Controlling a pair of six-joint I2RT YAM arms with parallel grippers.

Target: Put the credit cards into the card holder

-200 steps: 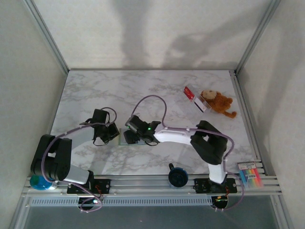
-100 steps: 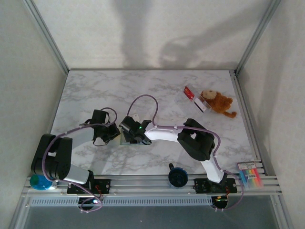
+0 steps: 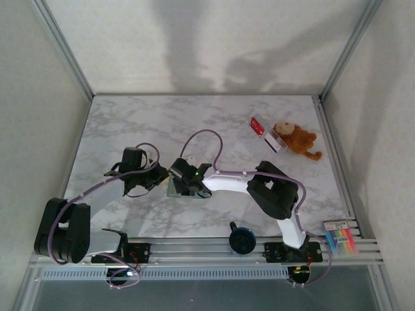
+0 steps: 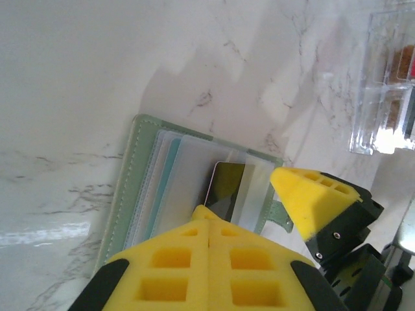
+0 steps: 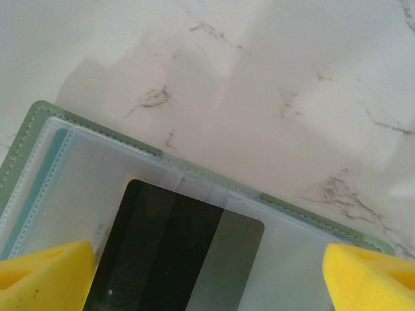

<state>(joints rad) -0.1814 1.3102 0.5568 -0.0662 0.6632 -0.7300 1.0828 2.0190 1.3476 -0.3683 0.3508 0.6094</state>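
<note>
The card holder (image 5: 194,170) lies open on the marble table (image 3: 214,123) at mid-table, clear sleeves up, with a dark card (image 5: 170,253) partly tucked into one sleeve. The right gripper (image 5: 207,272) hangs just above it, jaws spread wide to either side of that card and gripping nothing. The left gripper (image 4: 206,217) has its jaws pressed together, their tip over the sleeves beside the dark card; whether it pinches a sleeve cannot be told. A clear plastic box with a red label (image 3: 258,125) lies well apart, near the plush toy (image 3: 298,138).

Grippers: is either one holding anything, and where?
Nothing visibly held. Left gripper shut, tip over the open card holder; right gripper open, straddling the dark card.
</note>
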